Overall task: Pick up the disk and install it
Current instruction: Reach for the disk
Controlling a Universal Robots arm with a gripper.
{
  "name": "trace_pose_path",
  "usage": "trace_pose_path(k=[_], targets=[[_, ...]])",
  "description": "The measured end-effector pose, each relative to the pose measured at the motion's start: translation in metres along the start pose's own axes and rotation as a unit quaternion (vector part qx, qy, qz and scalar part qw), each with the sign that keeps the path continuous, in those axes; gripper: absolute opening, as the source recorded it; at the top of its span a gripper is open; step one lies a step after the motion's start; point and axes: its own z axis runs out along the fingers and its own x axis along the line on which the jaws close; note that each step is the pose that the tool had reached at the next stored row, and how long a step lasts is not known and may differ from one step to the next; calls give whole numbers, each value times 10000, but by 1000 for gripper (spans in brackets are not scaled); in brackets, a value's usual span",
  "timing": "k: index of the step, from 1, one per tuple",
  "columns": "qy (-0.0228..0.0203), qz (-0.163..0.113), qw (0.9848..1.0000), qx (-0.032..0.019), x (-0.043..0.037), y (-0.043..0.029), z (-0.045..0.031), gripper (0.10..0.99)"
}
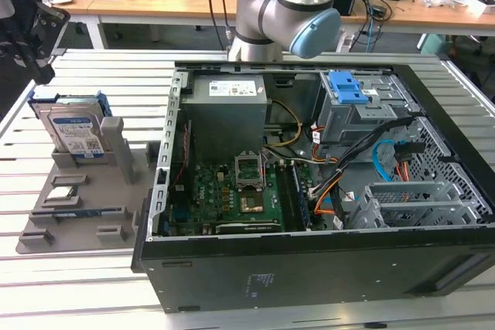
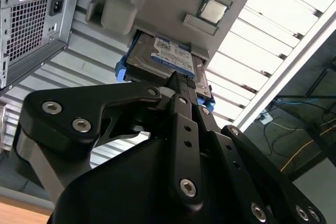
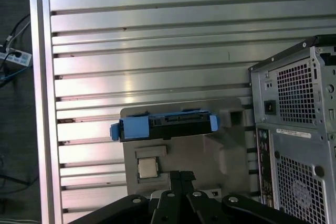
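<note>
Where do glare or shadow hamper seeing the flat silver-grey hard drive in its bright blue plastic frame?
Second wrist view: the slatted metal table burns out white beside the silver-grey, blue-framed disk, and the black gripper in front reads dark against it. First wrist view: a soft glare patch lies on the table, clear of the disk. Exterior view: even light, disk plainly lit.

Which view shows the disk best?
The exterior view: the disk stands in its holder, label face showing. The second wrist view shows it partly behind the gripper; the first wrist view, edge-on.

Disk [image 1: 71, 130] base within grey holder [image 1: 114, 135]
</note>
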Motion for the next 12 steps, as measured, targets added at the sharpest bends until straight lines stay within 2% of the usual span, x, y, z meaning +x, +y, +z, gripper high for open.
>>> trace_pose_path(k=[5,12], targets=[[0,0,10000,0,62,-5,-2,106],[0,1,10000,0,195,-14,-5,106]])
